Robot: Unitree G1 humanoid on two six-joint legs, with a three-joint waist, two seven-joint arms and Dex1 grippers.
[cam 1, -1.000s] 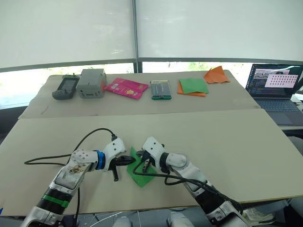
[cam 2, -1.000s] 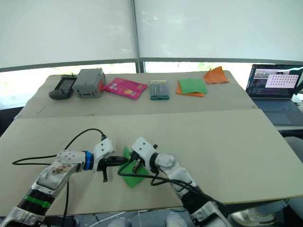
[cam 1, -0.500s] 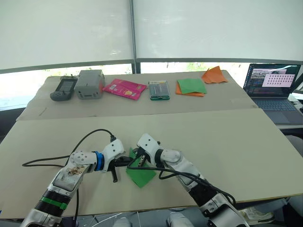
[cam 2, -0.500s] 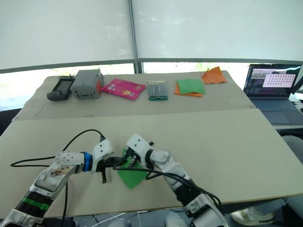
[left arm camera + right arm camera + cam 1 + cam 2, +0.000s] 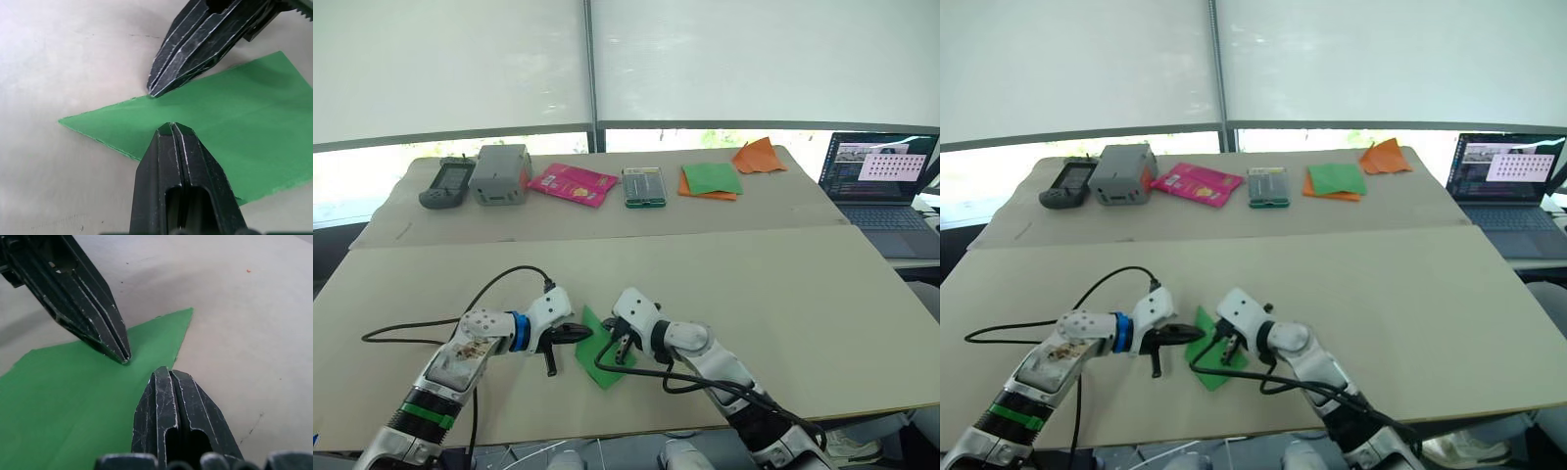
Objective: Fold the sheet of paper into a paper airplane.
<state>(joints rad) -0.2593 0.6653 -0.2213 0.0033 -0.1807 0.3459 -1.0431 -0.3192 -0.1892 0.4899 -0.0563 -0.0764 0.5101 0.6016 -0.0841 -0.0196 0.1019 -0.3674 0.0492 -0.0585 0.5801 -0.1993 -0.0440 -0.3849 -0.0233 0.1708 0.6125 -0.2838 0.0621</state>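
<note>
The sheet of paper (image 5: pixel 591 345) is bright green and lies flat as a pointed wedge near the front edge of the table (image 5: pixel 783 294). My left gripper (image 5: pixel 583 333) is shut, and its tip rests on the paper's left edge (image 5: pixel 244 122). My right gripper (image 5: pixel 620 351) is also shut, its tip at the paper's right edge. The two tips stand close together, a short gap apart, near the paper's pointed corner. The right gripper hides part of the sheet.
On the back table stand a grey handheld device (image 5: pixel 447 182), a grey box (image 5: pixel 502 172), a pink packet (image 5: pixel 574 182), a green-edged case (image 5: pixel 645 186), a green-and-orange paper stack (image 5: pixel 711 180) and an orange pointed paper shape (image 5: pixel 760 156). A laptop (image 5: pixel 881 181) is at the far right. A black cable (image 5: pixel 489 289) loops by my left arm.
My right gripper went left toward the left gripper, then came back right and nearer over the paper. The left gripper and the sheet have stayed in place.
</note>
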